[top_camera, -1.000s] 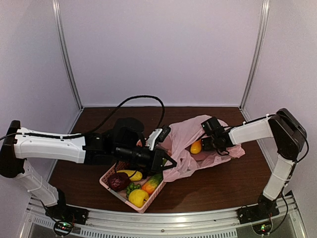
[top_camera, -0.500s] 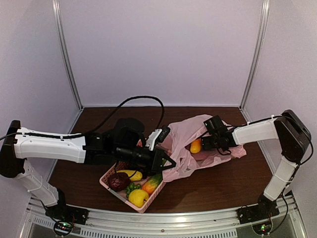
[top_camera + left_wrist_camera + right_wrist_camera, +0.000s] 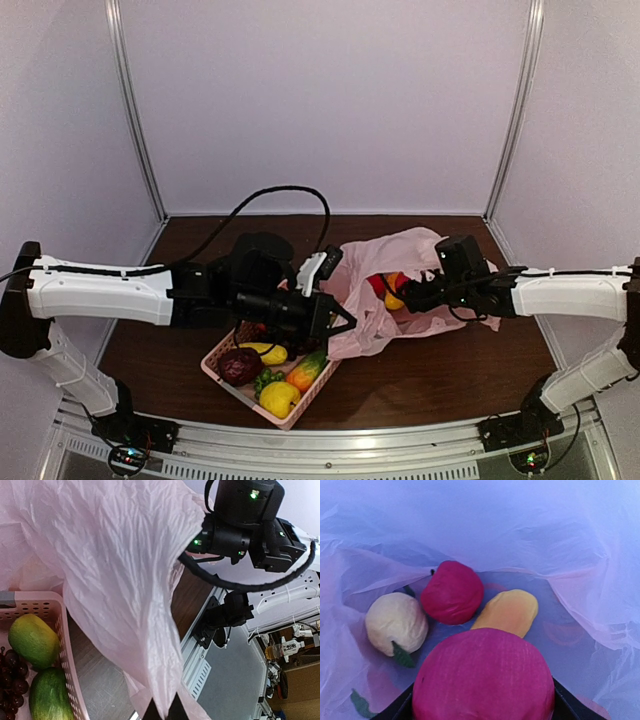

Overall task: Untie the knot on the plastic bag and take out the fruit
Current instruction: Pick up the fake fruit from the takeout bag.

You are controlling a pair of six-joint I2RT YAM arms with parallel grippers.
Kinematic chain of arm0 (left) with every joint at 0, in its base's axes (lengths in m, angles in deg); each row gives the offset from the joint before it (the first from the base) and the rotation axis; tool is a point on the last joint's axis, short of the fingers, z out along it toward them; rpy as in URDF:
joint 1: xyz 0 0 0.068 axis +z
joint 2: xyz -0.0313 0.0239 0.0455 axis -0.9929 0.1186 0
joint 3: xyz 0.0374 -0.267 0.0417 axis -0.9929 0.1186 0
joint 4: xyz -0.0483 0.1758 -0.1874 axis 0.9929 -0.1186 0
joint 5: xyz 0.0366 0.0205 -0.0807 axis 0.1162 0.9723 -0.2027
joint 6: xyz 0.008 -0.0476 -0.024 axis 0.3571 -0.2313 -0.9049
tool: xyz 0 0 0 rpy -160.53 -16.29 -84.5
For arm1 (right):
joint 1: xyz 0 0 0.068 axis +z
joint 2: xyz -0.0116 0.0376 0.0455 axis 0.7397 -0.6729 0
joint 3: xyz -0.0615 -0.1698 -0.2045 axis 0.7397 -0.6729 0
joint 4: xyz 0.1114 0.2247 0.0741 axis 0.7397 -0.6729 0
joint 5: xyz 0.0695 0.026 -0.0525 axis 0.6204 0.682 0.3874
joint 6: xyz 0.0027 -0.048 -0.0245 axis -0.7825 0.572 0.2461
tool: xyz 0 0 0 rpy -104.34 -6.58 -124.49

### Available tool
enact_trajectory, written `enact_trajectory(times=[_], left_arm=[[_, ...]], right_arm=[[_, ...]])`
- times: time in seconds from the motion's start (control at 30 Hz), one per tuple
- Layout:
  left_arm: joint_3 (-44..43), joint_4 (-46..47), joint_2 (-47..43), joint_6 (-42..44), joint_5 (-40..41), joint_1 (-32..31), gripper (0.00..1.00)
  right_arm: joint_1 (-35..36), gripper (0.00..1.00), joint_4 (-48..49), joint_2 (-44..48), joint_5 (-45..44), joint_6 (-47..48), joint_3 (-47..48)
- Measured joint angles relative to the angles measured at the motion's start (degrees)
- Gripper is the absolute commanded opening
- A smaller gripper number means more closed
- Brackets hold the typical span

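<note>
The pink plastic bag (image 3: 365, 305) lies open in the middle of the table, and its knot is out of view. My left gripper (image 3: 340, 322) is shut on a fold of the bag's edge (image 3: 150, 645), pinched between the fingertips (image 3: 164, 711). My right gripper (image 3: 408, 296) reaches into the bag's mouth and is shut on a big red apple (image 3: 482, 680), with a dark finger (image 3: 565, 702) on either side. Deeper in the bag lie a second red apple (image 3: 452, 592), an orange-yellow fruit (image 3: 509, 612) and a pale yellow one with a leaf (image 3: 396, 622).
A pink latticed basket (image 3: 222, 378) stands at the front left under my left arm. It holds a yellow lemon (image 3: 279, 398), a dark maroon fruit (image 3: 240, 366), grapes and green pieces. The metal rail runs along the table's near edge.
My right arm has dropped its elbow and raised its gripper, its fingers shifting a little to the left. A red fruit now shows at the bag's mouth beside the orange one. The left arm has not moved.
</note>
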Motion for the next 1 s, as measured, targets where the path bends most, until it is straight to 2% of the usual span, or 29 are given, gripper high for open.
enact_trajectory(times=[0.3,0.5,1.0], left_arm=[[-0.2,0.4,0.4,-0.2,0.1,0.0,0.00],[-0.3,1.0,0.5,-0.2,0.6,0.1,0.00],[-0.3,1.3,0.5,-0.1,1.6,2.7,0.00]], right_arm=[[7.3,0.59,-1.6,5.2,2.3,0.0,-3.0],[15.2,0.58,-4.1,6.4,1.8,-1.0,-3.0],[29.6,0.58,-8.2,15.6,1.2,-9.7,-2.4]])
